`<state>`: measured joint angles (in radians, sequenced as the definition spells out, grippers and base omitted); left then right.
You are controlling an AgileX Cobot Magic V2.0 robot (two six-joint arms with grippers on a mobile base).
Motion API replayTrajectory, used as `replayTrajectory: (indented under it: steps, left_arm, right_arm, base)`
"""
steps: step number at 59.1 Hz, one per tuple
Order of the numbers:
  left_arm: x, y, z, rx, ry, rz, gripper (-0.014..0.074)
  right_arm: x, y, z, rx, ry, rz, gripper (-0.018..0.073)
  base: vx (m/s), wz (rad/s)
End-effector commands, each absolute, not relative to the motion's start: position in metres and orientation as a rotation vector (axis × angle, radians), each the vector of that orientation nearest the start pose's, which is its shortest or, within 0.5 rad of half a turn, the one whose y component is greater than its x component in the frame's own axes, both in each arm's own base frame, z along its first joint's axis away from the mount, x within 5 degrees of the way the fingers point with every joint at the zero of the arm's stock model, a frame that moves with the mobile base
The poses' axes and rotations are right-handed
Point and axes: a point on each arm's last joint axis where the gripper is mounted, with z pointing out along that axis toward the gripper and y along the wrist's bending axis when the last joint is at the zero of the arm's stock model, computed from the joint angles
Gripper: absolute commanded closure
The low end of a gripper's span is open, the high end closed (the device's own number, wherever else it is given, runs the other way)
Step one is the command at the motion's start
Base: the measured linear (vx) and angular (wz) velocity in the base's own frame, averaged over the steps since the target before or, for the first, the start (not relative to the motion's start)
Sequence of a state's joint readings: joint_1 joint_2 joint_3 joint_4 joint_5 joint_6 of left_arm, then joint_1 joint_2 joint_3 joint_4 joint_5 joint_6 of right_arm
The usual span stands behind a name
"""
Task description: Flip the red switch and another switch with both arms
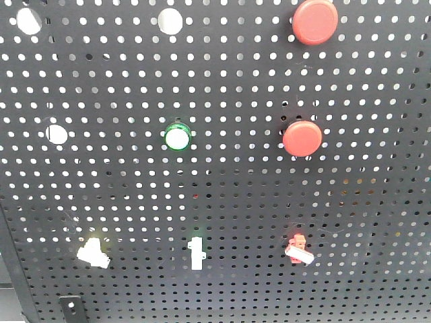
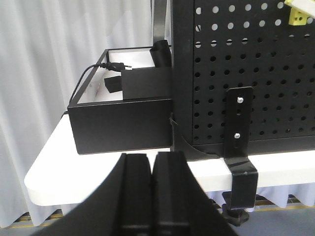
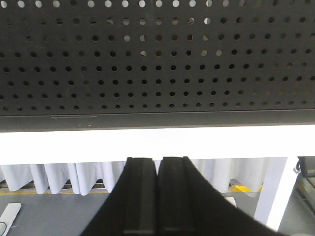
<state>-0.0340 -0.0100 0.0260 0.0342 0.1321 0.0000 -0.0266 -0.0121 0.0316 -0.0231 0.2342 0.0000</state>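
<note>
Exterior front-facing view: black pegboard fills the frame. Red switch sits low on the pegboard toward its right side, with its white lever tip angled down and to the right. Cream switch sits at the same height toward the pegboard's left side; lever direction unclear. White upright switch stands between them, low at mid-pegboard. Two round red buttons are mounted higher on the pegboard's right side, and a green-rimmed lamp is near its centre. Left wrist view: left pincer has its jaws pressed together with nothing between them. It hangs below and in front of the pegboard's lower left corner, well apart from the cream switch, which shows only at the frame's top right edge. Clamp bracket fixes the pegboard's bottom edge to the white worktop; black box stands just left of the pegboard. Right wrist view: right pincer is likewise closed tight on nothing, below the pegboard's bottom edge, touching neither pegboard nor worktop.
</note>
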Motion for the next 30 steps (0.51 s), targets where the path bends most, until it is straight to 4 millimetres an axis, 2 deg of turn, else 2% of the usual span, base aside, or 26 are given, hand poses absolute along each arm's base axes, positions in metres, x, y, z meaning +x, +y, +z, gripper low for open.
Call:
replayTrajectory:
  steps: [1,18,30]
  left_arm:
    - [0.057,-0.002,0.194,0.048,1.566,0.000,0.0594]
    - [0.057,-0.002,0.194,0.048,1.561,0.000,0.0594]
    - [0.057,-0.002,0.200,0.047,1.498,-0.001,0.0594]
  right_arm:
    - [0.056,-0.002,0.188,-0.001,1.654,-0.059,0.0566]
    - [0.056,-0.002,0.193,-0.022,1.597,-0.082,0.0566]
    - [0.056,-0.002,0.207,-0.021,1.448,-0.074,0.0566]
  base:
    - [0.00,0.00]
    - [0.00,0.00]
    - [0.00,0.00]
